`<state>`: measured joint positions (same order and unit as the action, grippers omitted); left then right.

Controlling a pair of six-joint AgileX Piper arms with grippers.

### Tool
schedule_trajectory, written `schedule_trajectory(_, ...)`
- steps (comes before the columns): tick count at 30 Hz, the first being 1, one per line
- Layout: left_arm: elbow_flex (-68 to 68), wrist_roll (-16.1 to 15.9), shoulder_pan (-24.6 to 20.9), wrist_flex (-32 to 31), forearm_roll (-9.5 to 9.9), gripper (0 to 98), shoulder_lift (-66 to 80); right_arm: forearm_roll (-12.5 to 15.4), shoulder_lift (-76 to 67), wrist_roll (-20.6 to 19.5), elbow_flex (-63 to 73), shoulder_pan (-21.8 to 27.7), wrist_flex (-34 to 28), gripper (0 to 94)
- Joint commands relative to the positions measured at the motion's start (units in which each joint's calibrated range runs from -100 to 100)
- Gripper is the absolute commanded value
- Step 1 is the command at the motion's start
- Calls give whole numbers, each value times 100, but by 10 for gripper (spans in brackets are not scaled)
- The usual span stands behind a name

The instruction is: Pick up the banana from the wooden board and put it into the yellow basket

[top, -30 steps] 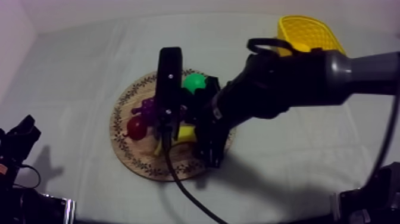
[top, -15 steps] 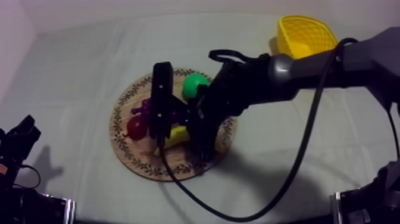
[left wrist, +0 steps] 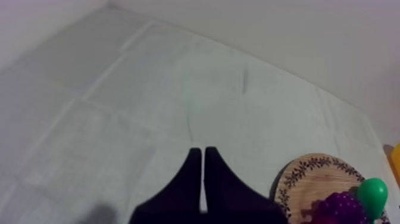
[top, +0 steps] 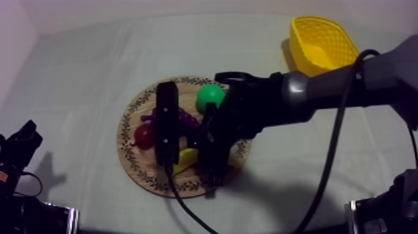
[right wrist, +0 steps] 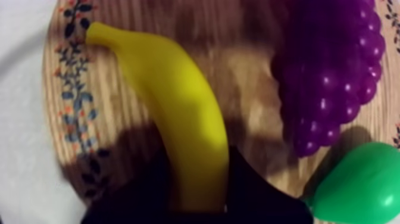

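table (top: 87,81): grey-white cloth, edge to edge.
wooden board (top: 126,134): centre of top view, patterned rim, carrying all four fruits.
yellow basket (top: 297,38): upper right, well apart from wooden board.
right gripper (right wrist: 199,179): low over wooden board, fingers pinching banana (right wrist: 178,113) around its middle.
left gripper (left wrist: 202,158): fingers pressed together, over bare cloth near wooden board.
banana: on wooden board, just beside grapes (right wrist: 333,77).
grapes: purple, between banana and pear (top: 210,97).
pear: green, upper edge of wooden board.
small red fruit (top: 144,135): left side of wooden board.

One round wooden board (top: 127,134); one yellow basket (top: 323,37); one yellow banana (right wrist: 178,113); one green pear (top: 210,96); one purple grape bunch (right wrist: 333,71); one small red fruit (top: 143,135).
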<state>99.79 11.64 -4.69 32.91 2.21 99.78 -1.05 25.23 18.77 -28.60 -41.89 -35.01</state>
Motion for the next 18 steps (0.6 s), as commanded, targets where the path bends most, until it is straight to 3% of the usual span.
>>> schedule_trajectory(1, -1, 0, 2, -1, -3, 1, 5, -38, -170, -37, 20, 20, -8, 132)
schedule_trajectory(10, -1, 0, 2, -1, -3, 1, 5, 103, -846, 83, 809, 534, -1085, 119)
schedule_trajectory(18, -1, -2, 2, -1, -3, 1, 5, 87, -1155, 192, 1853, 1479, -1859, 114)
